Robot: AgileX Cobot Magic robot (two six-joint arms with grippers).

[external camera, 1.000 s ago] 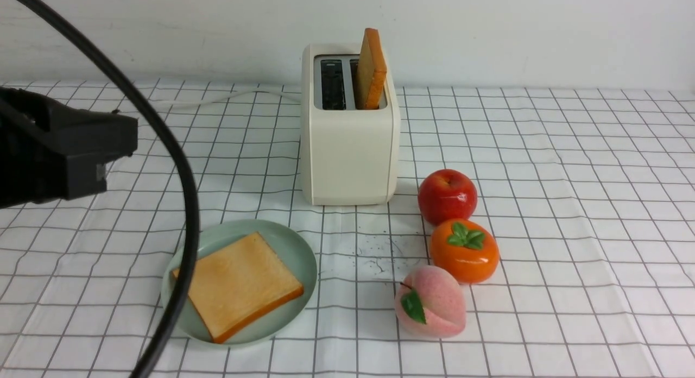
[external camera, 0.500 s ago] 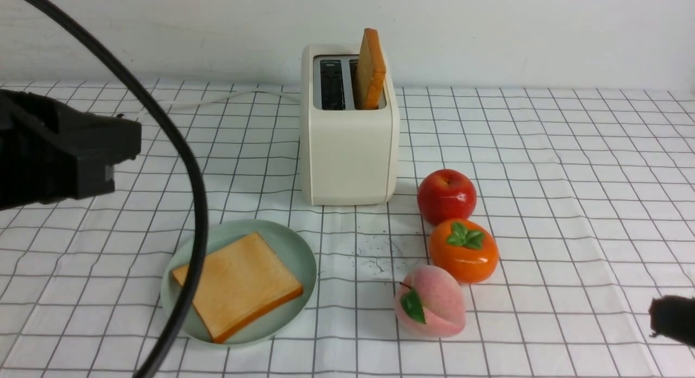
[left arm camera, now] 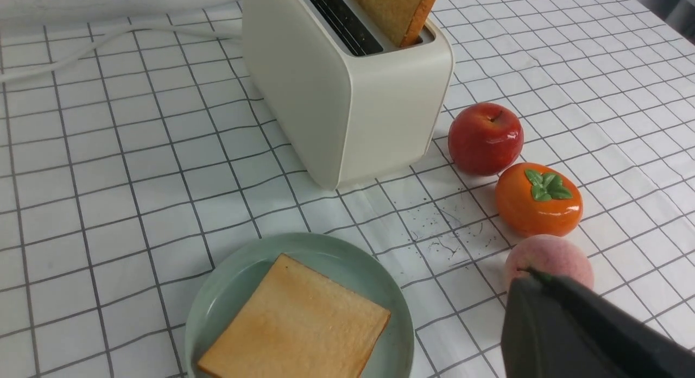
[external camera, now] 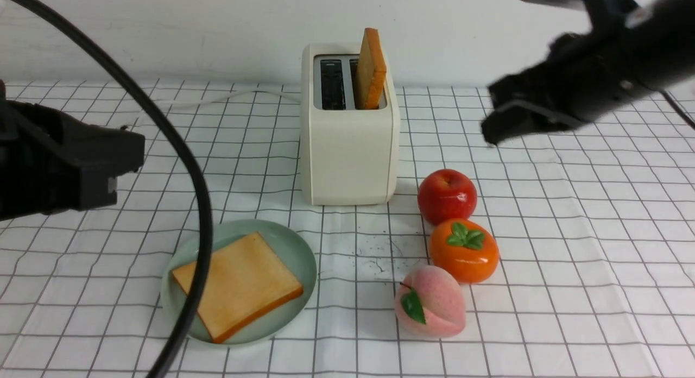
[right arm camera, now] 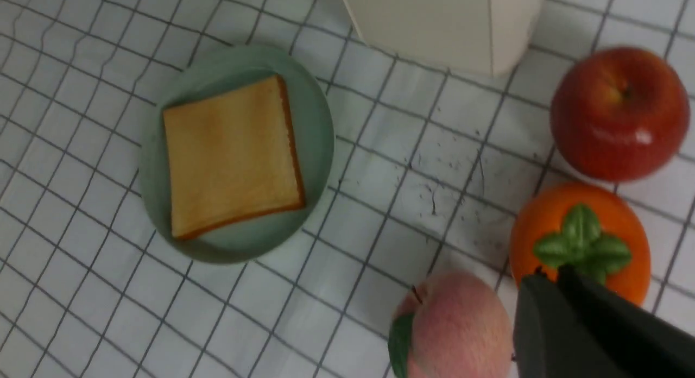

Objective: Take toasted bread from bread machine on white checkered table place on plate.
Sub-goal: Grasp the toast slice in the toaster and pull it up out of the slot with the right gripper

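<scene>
Near the front edge of the desk [external camera: 570, 231], left of its middle, sits the plate [external camera: 290, 242], round, pale mint green, with a low rim. 1 slice of toasted bread [external camera: 239, 283] lies flat on it: a square with a golden-tan face and an orange-brown crust showing along its near edges, filling most of the plate. A thick black cable [external camera: 202, 204] crosses in front of the plate's left part.

Right of the plate, a pink peach [external camera: 431, 302], an orange persimmon [external camera: 464, 251] and a red apple [external camera: 447, 196] form a close row running back toward the bread machine's right front corner.

The left claw [external camera: 134, 150] hangs over the desk's left side, jaws closed together, apart from the plate.

The bread machine [external camera: 347, 150], cream-white and boxy with rounded corners, stands toward the back edge at the middle; its white cord [external camera: 228, 97] trails left. The left of its 2 slots is dark and bare. The second slice [external camera: 371, 68] stands upright in the right slot, its upper half sticking out.

The right claw [external camera: 491, 131] hangs blurred above the desk's right side, level with the bread machine's top; I cannot tell whether it is open or closed.
</scene>
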